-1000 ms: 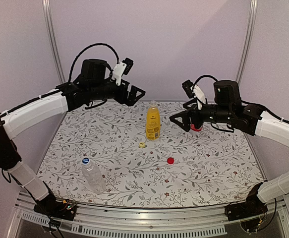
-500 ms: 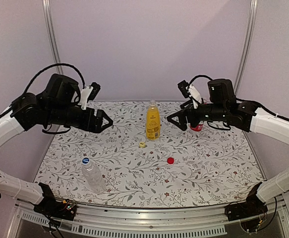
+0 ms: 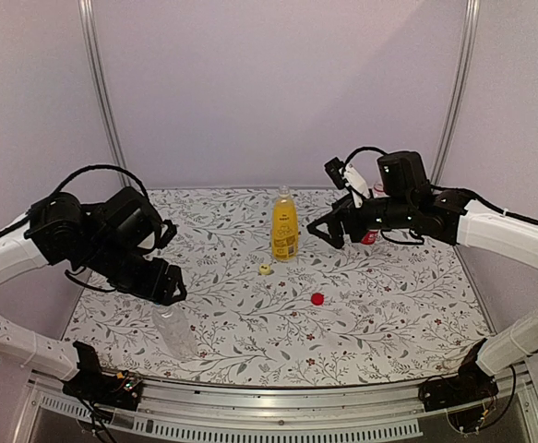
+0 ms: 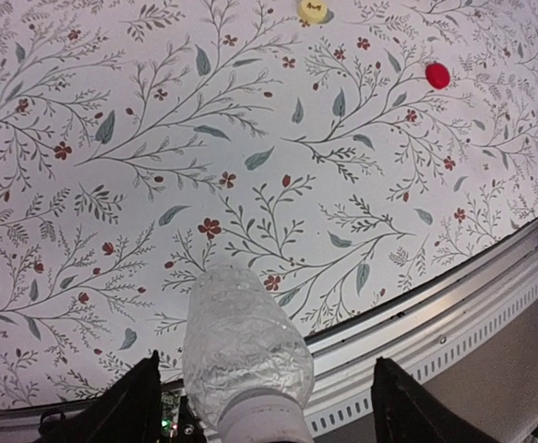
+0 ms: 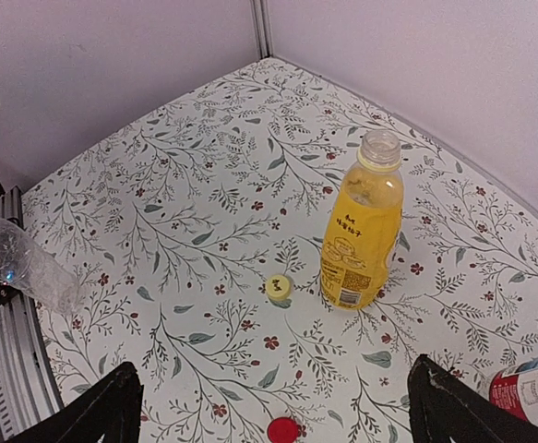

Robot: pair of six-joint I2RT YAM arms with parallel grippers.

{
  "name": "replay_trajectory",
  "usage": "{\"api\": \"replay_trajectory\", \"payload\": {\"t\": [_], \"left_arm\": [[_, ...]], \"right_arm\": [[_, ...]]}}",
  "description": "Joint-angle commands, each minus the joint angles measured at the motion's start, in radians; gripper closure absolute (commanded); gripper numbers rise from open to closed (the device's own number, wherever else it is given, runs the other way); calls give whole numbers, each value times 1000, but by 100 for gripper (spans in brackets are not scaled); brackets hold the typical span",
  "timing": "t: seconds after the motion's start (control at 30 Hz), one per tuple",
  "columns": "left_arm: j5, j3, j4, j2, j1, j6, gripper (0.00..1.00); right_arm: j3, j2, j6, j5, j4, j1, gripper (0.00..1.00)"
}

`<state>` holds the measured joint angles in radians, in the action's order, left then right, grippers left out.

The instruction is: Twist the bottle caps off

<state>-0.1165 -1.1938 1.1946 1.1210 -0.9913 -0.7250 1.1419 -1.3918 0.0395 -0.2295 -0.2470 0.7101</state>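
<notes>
Floral worktop (image 3: 407, 314), lilac walls. Left hand (image 4: 270, 406) has swung from the back-left down to the clear bottle (image 4: 245, 355) at the front-left edge. Its fingers are apart either side of the bottle, not clamped. The blue cap, visible before, is now hidden under the hand. Probably the last cap to do: yellow cap (image 3: 265, 269) and red cap (image 3: 317, 298) lie loose, unmoved, near the open orange bottle (image 3: 285, 224). Right hand (image 3: 328, 231), fingers apart and empty, has barely drifted and sits beside the red-label bottle (image 3: 370, 237).
</notes>
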Motion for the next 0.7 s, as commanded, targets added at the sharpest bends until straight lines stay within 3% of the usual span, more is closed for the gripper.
{"api": "replay_trajectory", "payload": {"t": [0.0, 0.67], "left_arm": [[-12, 33, 73, -2, -16, -35, 23], [44, 2, 91, 9, -39, -17, 49]], "right_arm": [[26, 3, -17, -24, -3, -6, 1], [14, 9, -30, -27, -10, -6, 1]]}}
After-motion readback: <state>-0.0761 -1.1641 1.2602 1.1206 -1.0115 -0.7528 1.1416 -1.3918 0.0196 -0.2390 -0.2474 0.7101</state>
